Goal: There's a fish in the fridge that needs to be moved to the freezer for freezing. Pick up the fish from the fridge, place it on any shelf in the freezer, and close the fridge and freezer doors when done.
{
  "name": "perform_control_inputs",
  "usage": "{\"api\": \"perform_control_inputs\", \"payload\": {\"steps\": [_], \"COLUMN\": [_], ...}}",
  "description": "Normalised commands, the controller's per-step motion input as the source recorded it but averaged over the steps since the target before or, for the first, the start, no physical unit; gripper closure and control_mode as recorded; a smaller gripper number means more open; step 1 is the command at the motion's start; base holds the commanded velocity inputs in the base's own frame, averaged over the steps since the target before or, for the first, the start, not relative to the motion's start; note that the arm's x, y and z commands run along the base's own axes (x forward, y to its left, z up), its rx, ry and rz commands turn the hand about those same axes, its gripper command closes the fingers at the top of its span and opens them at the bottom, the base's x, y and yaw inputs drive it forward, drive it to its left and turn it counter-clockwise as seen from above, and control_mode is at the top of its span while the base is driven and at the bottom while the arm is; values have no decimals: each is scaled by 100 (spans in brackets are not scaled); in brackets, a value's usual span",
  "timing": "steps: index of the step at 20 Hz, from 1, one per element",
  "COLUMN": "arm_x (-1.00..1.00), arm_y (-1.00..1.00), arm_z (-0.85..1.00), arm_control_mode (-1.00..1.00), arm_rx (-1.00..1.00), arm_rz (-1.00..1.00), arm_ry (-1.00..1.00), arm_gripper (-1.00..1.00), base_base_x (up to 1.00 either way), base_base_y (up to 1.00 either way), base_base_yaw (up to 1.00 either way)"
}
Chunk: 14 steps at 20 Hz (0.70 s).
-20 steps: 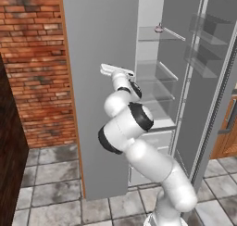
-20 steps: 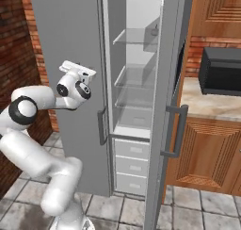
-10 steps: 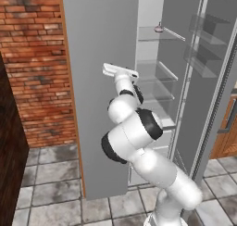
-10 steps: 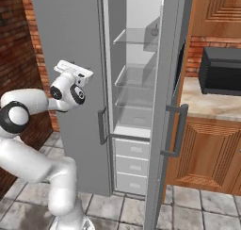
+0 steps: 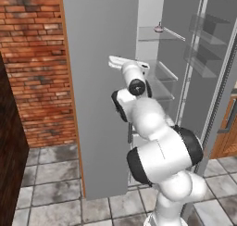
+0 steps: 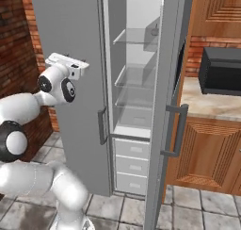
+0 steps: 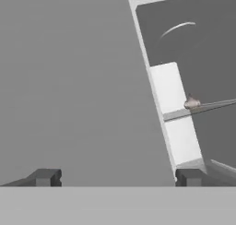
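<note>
The fish [image 5: 159, 28] is a tiny pinkish-grey lump on the top glass shelf of the fridge [image 5: 162, 72], whose door [image 6: 165, 106] stands open. It also lies on that shelf in the right base view, fish [image 6: 154, 32], and in the hand view, fish [image 7: 191, 102]. The freezer door [image 6: 70, 106], plain grey, looks shut to the left of the fridge. My gripper [image 7: 117, 177] is open and holds nothing. It hovers close in front of the freezer door's face at chest height, gripper [image 5: 119, 62], left of and below the fish.
A brick wall [image 5: 32, 58] stands left of the unit. The freezer door's bar handle [image 6: 101, 125] and the fridge door's handle [image 6: 174, 130] stick out. A wooden counter with a dark microwave [image 6: 220, 71] is to the right. White drawers [image 6: 132, 165] sit low in the fridge.
The jaws have opened wider. The hand has risen slightly along the freezer door, and the elbow has swung forward and down. The fish and both doors have not moved.
</note>
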Motion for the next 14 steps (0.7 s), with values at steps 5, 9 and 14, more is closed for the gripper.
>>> {"api": "perform_control_inputs", "payload": {"steps": [5,9,14], "arm_x": [-72,-94,-100], "arm_y": [-17,-27,-52], "arm_z": [98,30,-17], "arm_control_mode": [-100,-100,-100], "arm_rx": [-21,-14,-4], "arm_rz": [0,0,-1], "arm_ry": [46,33,7], "arm_gripper": [-100,-100,-100], "base_base_x": [0,0,0], "base_base_y": [0,0,0], "base_base_yaw": [0,0,0]}}
